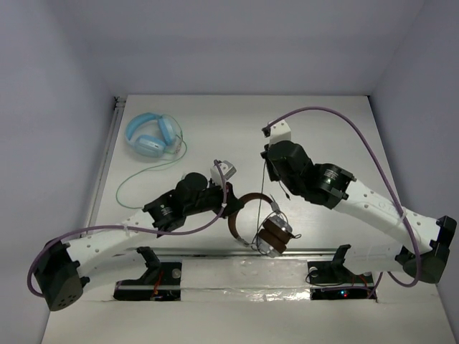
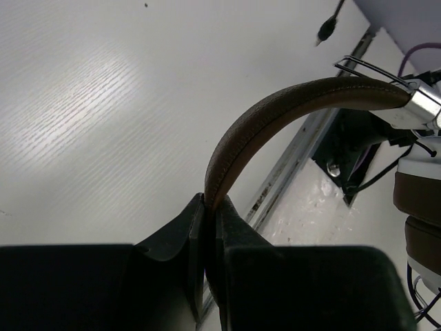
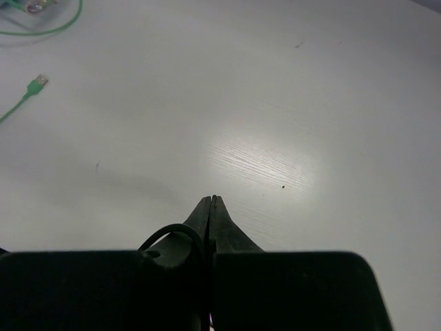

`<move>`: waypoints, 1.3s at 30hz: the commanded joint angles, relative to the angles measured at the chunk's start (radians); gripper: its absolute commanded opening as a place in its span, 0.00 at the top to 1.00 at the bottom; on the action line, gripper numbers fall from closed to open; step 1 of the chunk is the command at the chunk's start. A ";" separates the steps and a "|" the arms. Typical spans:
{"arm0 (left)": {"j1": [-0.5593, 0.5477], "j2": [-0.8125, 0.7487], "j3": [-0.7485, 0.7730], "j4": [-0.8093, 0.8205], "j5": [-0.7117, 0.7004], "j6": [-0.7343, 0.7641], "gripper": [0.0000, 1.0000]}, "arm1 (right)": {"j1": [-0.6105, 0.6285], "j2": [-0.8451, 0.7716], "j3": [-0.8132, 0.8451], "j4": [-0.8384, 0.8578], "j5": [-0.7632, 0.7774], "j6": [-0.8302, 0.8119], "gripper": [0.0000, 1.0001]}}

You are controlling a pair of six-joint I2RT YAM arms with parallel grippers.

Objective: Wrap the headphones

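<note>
Your left gripper (image 2: 209,201) clamps the headphones (image 1: 273,235) by the brown headband (image 2: 275,114); your right gripper (image 3: 212,200) pinches their black cable (image 3: 180,229)

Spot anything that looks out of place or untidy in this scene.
The light blue headphones at the far left trail their green cable loose across the table, uncoiled. Nothing looks spilled or broken.

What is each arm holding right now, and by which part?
The left gripper clamps the headphones by the brown headband. The right gripper is shut on their thin black cable, a loop of it showing beside the fingers.
</note>
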 commanded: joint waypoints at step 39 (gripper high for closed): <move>0.143 -0.147 0.320 0.102 -0.146 -0.091 1.00 | -0.024 -0.393 -0.762 0.897 -0.469 0.278 0.84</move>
